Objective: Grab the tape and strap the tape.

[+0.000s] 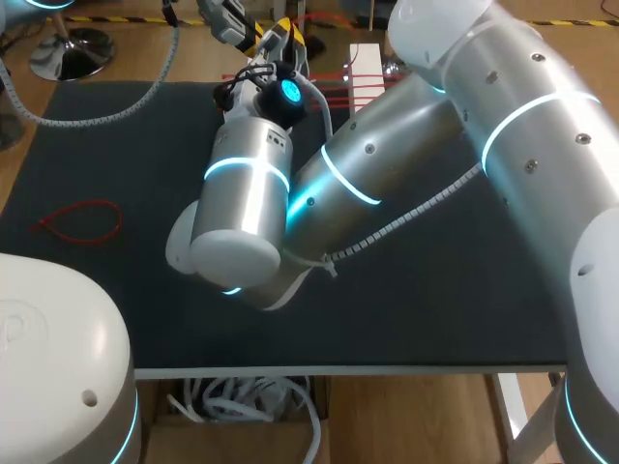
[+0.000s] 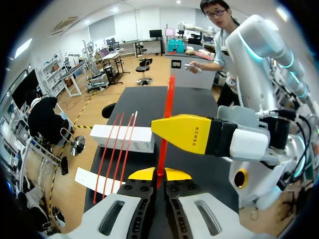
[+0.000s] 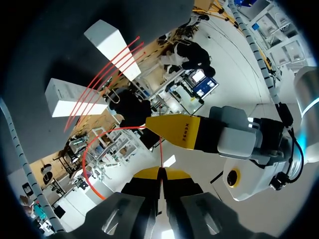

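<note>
Whether left hand (image 2: 159, 175) or right hand (image 3: 161, 173), tight pinch on red tape (image 2: 168, 114).

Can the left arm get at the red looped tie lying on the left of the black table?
Probably not yet: nothing covers the red looped tie, but the left gripper is shut on a red strap that the right gripper also holds.

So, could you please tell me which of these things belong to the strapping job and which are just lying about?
In the job: thin red plastic strap, pinched by the left gripper and the right gripper.
Lying about: closed red strap loop on the black table; spare red straps across two white blocks.
</note>
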Action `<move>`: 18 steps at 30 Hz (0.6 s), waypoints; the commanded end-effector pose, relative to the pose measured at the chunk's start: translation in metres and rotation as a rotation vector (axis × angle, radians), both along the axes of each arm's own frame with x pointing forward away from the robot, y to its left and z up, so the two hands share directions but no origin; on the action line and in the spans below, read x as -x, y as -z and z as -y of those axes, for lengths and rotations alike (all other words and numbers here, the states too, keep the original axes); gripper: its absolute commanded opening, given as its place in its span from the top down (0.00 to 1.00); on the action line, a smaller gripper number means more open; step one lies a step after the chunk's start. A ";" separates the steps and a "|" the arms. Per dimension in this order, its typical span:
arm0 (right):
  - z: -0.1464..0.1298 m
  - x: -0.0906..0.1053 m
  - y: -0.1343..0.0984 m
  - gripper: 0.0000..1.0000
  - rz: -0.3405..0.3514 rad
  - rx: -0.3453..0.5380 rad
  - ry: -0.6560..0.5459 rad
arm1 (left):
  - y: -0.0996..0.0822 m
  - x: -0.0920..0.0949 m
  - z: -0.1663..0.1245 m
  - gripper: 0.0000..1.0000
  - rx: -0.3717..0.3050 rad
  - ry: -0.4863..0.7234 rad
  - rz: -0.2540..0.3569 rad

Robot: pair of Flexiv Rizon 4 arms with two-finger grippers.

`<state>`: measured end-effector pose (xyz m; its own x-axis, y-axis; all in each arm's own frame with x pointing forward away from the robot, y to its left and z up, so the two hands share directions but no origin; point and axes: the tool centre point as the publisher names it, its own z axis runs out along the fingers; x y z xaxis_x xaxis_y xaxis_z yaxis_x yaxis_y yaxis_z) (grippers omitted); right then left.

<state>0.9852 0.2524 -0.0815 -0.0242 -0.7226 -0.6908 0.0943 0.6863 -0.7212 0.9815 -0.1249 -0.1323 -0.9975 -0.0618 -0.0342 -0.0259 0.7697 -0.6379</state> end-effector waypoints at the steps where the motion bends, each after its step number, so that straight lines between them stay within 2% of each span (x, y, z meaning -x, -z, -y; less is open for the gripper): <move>1: -0.004 0.001 0.003 1.00 -0.002 0.006 0.002 | -0.001 0.000 0.000 1.00 -0.005 0.001 -0.002; 18: -0.008 0.001 0.009 1.00 -0.015 0.015 0.000 | -0.001 0.000 0.000 1.00 -0.005 0.001 -0.002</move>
